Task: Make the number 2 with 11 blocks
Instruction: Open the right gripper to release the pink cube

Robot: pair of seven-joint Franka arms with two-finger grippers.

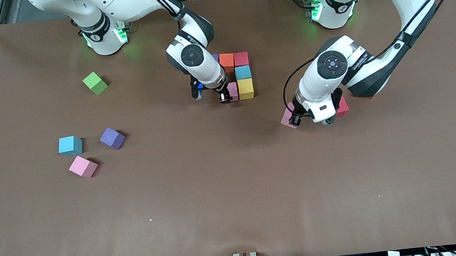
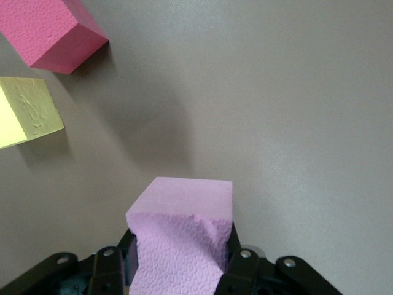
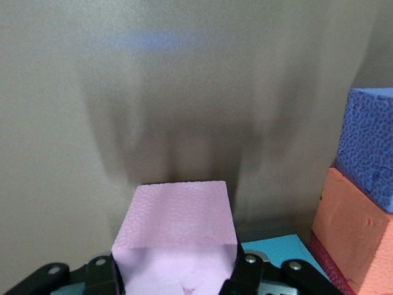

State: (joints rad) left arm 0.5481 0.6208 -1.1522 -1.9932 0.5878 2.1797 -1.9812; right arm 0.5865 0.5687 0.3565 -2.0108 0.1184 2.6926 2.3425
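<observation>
My right gripper is shut on a pink block and holds it down at the table beside a yellow block. It is in the row of the partial number 2 nearest the front camera. That figure also has a purple, an orange, a red and a light blue block. In the right wrist view the pink block fills the jaws, with purple and orange blocks beside it. My left gripper is shut on another pink block, which looks dented in the left wrist view.
A red block lies by the left gripper, and the left wrist view also shows a yellow block. Toward the right arm's end lie loose light blue, purple and pink blocks and a lime-green cube.
</observation>
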